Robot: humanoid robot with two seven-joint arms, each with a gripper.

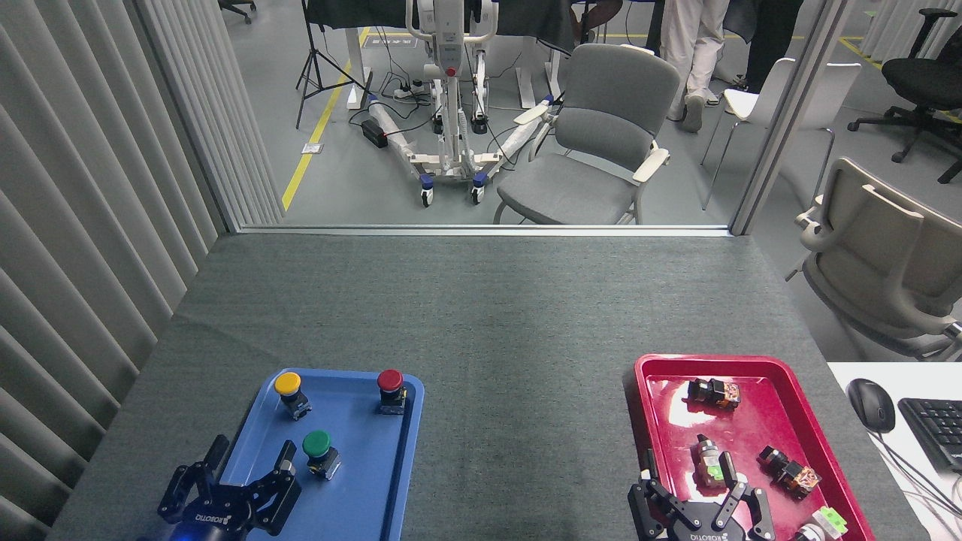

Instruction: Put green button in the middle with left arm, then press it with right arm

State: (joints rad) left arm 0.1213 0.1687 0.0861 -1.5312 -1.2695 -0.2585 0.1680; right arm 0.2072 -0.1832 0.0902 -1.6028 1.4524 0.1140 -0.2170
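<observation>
The green button [319, 448] stands upright in the blue tray [376, 488], near its middle. My left gripper [251, 455] is open at the tray's near left corner, its right finger just left of the button and not touching it. My right gripper [689, 464] is open over the near part of the red tray [654, 391], with nothing between its fingers. The middle [518, 421] of the dark grey cloth lies bare between the two trays.
A yellow button [289, 391] and a red button [390, 388] stand at the blue tray's far end. The red tray holds several small parts [785, 469]. A mouse [872, 404] and keyboard [936, 430] sit on a white desk at right. A person's legs [688, 52] stand beyond the glass.
</observation>
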